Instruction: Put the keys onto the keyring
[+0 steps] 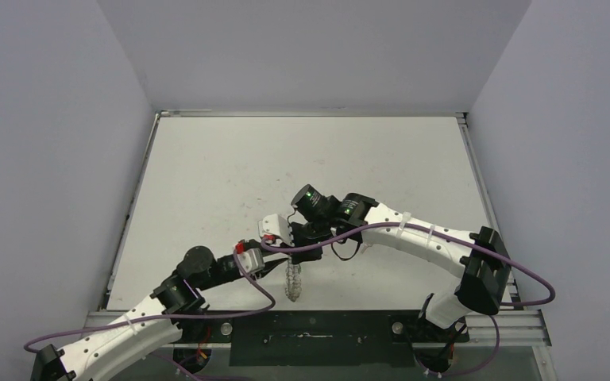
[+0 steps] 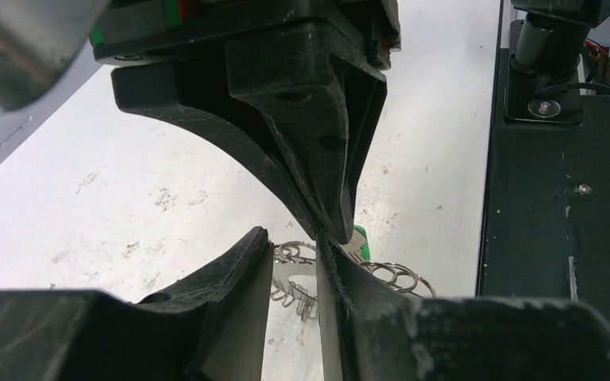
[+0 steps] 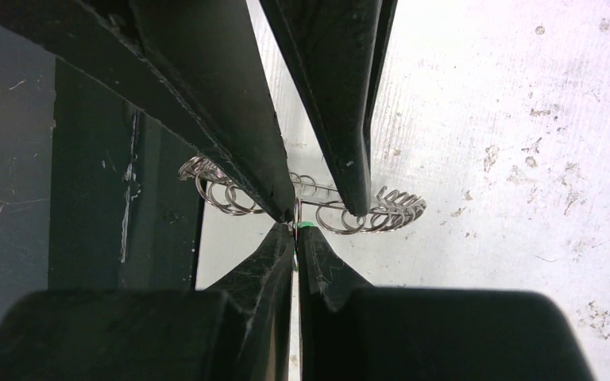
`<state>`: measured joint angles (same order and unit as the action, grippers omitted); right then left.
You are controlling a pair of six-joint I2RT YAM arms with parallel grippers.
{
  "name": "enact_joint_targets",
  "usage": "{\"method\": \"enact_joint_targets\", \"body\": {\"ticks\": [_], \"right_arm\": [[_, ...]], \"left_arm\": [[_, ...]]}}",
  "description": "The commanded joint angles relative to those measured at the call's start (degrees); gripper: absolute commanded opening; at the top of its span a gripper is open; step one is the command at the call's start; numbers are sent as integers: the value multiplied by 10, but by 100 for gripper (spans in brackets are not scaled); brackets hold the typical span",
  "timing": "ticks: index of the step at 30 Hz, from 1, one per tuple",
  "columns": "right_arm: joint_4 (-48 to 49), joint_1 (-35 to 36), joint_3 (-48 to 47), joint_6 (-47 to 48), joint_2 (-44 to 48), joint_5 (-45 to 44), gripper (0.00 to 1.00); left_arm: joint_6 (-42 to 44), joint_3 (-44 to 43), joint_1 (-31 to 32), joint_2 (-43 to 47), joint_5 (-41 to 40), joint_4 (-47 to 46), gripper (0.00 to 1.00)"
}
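The keyring (image 1: pixel 294 284), a silvery ring fringed with wire loops, hangs above the table just below where both grippers meet. My right gripper (image 3: pixel 296 230) is shut on a thin metal piece of the keys, with a sliver of the green tag (image 3: pixel 306 225) at its tips. The same green tag (image 2: pixel 360 236) peeks out behind the right gripper's tips in the left wrist view. My left gripper (image 2: pixel 294 236) stands open, its fingers either side of the keyring's loops (image 2: pixel 295 255) and gripping nothing. The black tag is hidden.
The black metal strip (image 2: pixel 556 238) along the table's near edge lies close beside the keyring. The purple cables (image 1: pixel 258 290) hang near the grippers. White table (image 1: pixel 302 159) stretches behind, walled on three sides.
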<state>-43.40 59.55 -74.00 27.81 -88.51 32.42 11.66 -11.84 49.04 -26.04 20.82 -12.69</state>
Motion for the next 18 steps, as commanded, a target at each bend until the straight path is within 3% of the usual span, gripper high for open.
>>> {"method": "enact_joint_targets", "body": {"ticks": [1, 18], "right_arm": [[5, -4, -5, 8, 29, 16, 0], [4, 3, -46, -3, 30, 26, 0]], "left_arm": [[-16, -17, 3, 2, -10, 14, 25], [-25, -24, 6, -31, 17, 6, 25]]}}
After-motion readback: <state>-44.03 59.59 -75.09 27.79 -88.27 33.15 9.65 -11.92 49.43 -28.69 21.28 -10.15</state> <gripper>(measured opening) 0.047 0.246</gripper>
